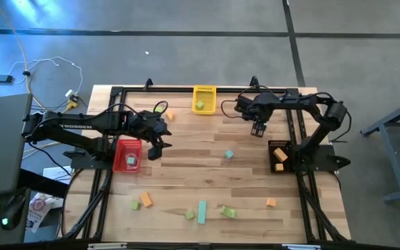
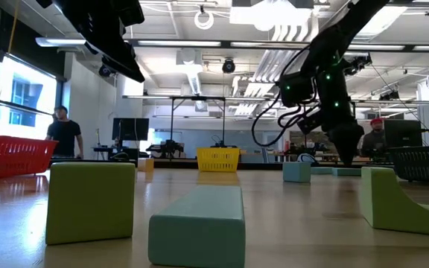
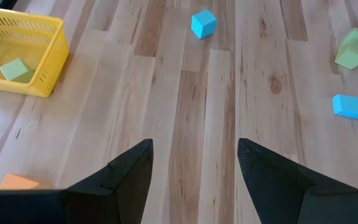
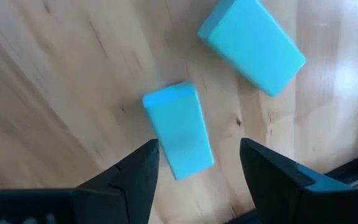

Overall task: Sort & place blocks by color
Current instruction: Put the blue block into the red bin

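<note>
Right wrist view: right tool (image 4: 197,165) hangs part open and empty over a teal block (image 4: 179,130). I'd square up with its long sides, then drop straight. Left tool (image 3: 194,165) open, empty.

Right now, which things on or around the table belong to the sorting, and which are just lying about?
Job: two teal blocks before the right gripper; teal cube; teal bar; green blocks; orange blocks; yellow bin, red bin, black bin.
Lying about: cables and packet left of the table; people behind.
</note>
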